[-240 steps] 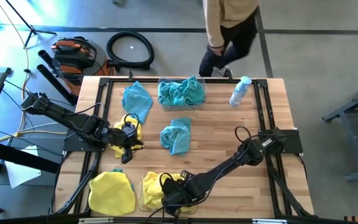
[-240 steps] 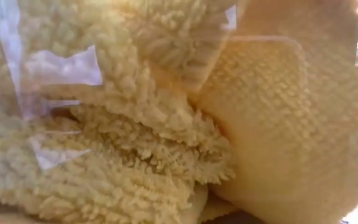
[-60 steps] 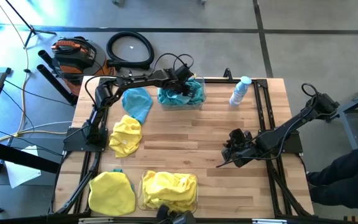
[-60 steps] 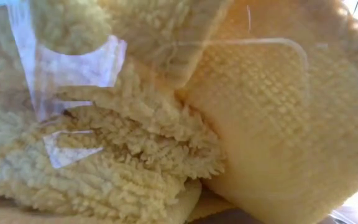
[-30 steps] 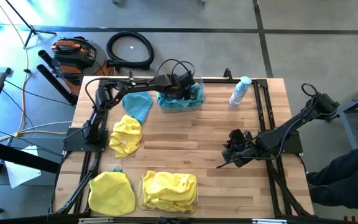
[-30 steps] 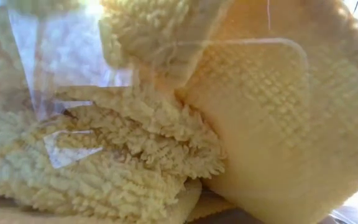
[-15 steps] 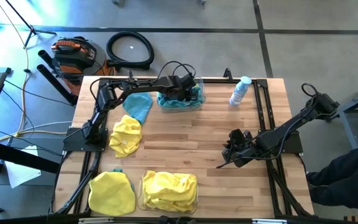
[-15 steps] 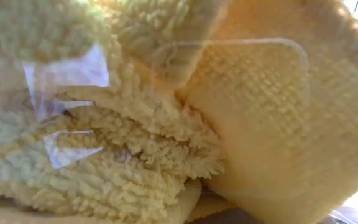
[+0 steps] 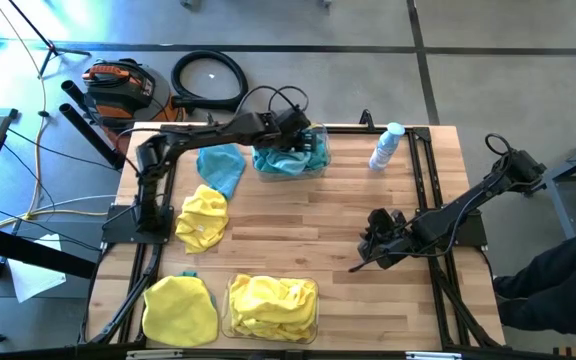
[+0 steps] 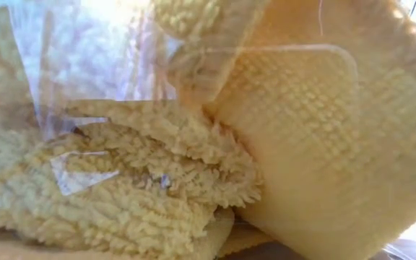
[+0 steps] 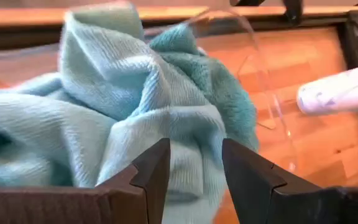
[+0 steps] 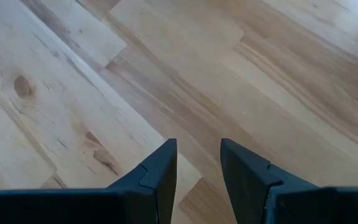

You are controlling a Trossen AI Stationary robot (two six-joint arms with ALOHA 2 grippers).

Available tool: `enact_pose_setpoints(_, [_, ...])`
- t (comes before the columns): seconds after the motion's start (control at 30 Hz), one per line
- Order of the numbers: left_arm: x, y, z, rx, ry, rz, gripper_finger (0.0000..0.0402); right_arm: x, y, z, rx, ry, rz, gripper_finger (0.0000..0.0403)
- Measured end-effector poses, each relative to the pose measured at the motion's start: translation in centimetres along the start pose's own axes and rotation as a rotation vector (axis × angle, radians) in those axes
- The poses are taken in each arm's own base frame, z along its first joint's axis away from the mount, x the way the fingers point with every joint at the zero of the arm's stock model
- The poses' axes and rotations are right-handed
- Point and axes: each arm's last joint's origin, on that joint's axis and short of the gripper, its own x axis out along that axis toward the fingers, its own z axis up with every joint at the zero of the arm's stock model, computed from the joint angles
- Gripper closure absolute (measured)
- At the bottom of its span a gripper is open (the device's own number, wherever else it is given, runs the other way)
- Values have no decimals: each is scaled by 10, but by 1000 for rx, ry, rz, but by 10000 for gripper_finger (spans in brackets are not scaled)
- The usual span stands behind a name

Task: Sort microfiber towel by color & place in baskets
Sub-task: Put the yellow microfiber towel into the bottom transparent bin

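Note:
My left gripper (image 9: pixel 291 128) (image 11: pixel 194 167) is open and hovers over the far basket (image 9: pixel 318 165), a clear tub at the table's far edge. That basket holds a heap of teal-blue microfiber towels (image 9: pixel 290 155) (image 11: pixel 110 118). The near basket (image 9: pixel 230 322) at the near edge is full of yellow towels (image 9: pixel 273 303) (image 10: pixel 136 188). On the bare table lie one loose teal towel (image 9: pixel 220 165) and two loose yellow towels (image 9: pixel 201 216) (image 9: pixel 180 310). My right gripper (image 9: pixel 373 243) (image 12: pixel 197 163) waits open above bare wood on the right.
A white bottle (image 9: pixel 386 147) (image 11: pixel 340 90) with a light-blue cap lies on the table right of the far basket. Black frame rails run along the table's left, right and far edges. Bare wood lies open in the table's middle. A person's dark trouser leg shows off the right edge.
My left arm has swung its elbow in from past the table's left edge. Its gripper has moved over the far basket, drawing toward the far edge. The loose teal towel in the table's middle is gone, and my right arm has moved from the near basket to the right.

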Motion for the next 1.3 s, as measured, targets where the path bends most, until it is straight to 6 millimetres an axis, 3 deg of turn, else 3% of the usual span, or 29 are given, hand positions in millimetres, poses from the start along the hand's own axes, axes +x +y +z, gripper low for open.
enact_pose_setpoints(0.13, [-25,-4,0,86,-18,-26,266,0,0,0,-4,4,1,285])
enact_pose_setpoints(0.33, [-59,-15,-16,381,24,-113,266,0,0,0,-12,5,0,285])
enact_pose_setpoints(0.8, [-97,-42,-102,888,189,-195,291,0,0,0,-79,4,1,285])
enact_pose_setpoints(1.3, [-125,-44,-161,1030,293,-131,310,0,0,0,-70,4,1,285])
